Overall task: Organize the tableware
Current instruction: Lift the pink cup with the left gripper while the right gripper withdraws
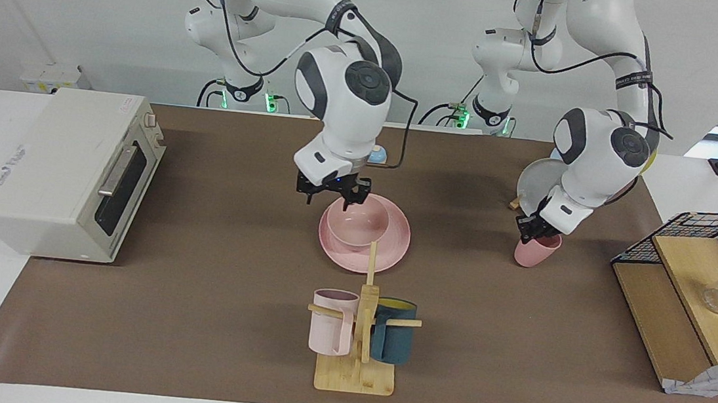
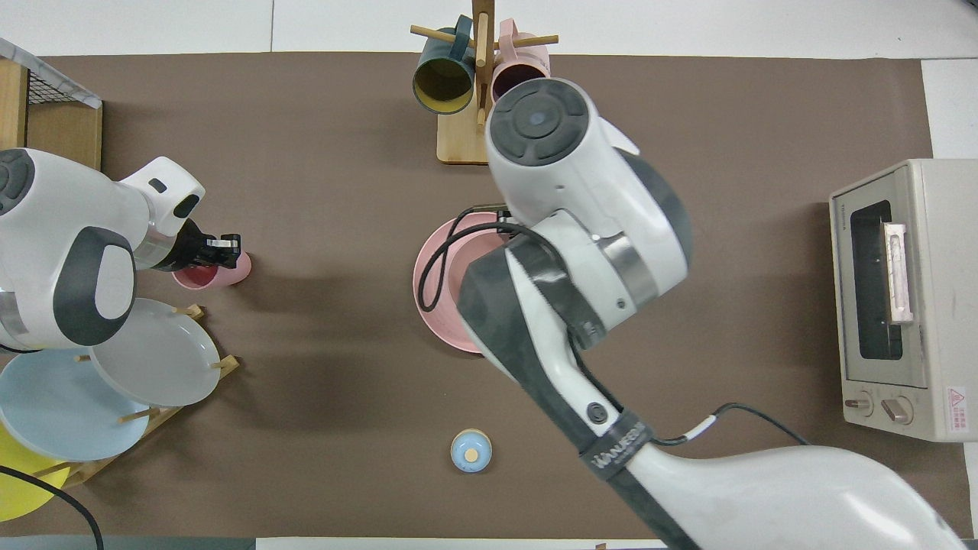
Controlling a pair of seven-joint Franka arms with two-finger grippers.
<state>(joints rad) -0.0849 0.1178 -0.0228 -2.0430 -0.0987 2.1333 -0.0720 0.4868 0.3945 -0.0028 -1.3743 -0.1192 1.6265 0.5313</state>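
Note:
A pink bowl (image 1: 357,220) sits on a wide pink plate (image 1: 394,241) in the middle of the brown mat. My right gripper (image 1: 332,194) hangs open and empty well above the bowl, toward the toaster oven's side. In the overhead view the right arm hides this gripper and most of the bowl; an edge of the plate (image 2: 434,305) shows. A small pink cup (image 1: 537,251) stands slightly tilted toward the left arm's end of the table. My left gripper (image 1: 535,230) is shut on the cup's rim. It also shows in the overhead view (image 2: 220,248), over the cup (image 2: 229,273).
A wooden mug rack (image 1: 355,375) with a pale pink mug (image 1: 332,323) and a teal mug (image 1: 394,331) stands farther from the robots than the plate. A toaster oven (image 1: 65,170), a plate rack with a grey plate (image 2: 153,351), a small blue knob (image 2: 471,450) and a wire-and-wood shelf (image 1: 686,292) ring the mat.

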